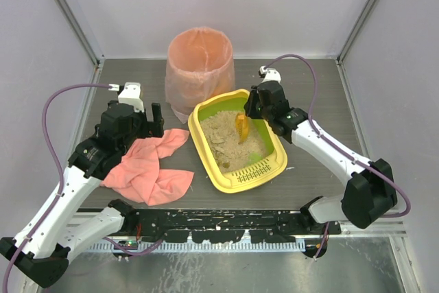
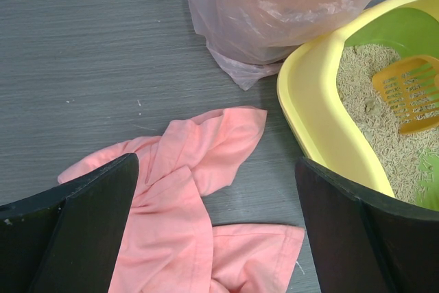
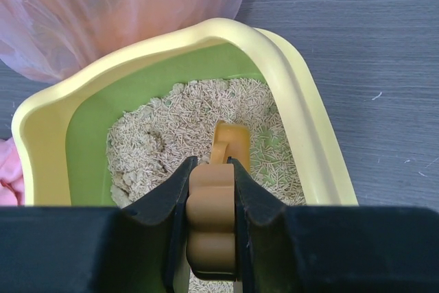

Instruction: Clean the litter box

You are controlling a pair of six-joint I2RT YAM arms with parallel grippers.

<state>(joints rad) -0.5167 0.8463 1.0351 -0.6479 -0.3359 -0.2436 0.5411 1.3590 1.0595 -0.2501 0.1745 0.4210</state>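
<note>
**Overhead and wrist views.** The litter box [image 1: 236,184], a shallow yellow tray with a lime-green inside, sits on the dark wood-grain counter [image 1: 309,176] at centre, between the two arms. Its slotted grate end faces the arm bases. Its far end lies close against the tall round bin [image 1: 199,70], and the bin's pink liner bulges beside the tray's far corner. Beige litter [image 1: 223,142] covers most of the tray floor, unevenly, with bare green showing near the grate.

**Right arm.** The right claw [image 1: 250,111] reaches in over the far right part of the tray. In the right wrist view the right claw [image 3: 211,166] is closed firmly on the handle of the orange scoop [image 3: 212,217], a finger pressed to each side. The slotted head points away from the claw and down onto the litter [image 3: 164,142], inside the yellow rim [image 3: 302,101].

**Left arm.** The left claw [image 1: 154,118] hangs to the left of the tray over a crumpled pink cloth [image 1: 147,166]. In the left wrist view the left claw [image 2: 216,162] is spread wide and holds nothing. The cloth [image 2: 185,190] lies below it, with the tray rim [image 2: 309,101] and the scoop [image 2: 411,94] at the right.
</note>
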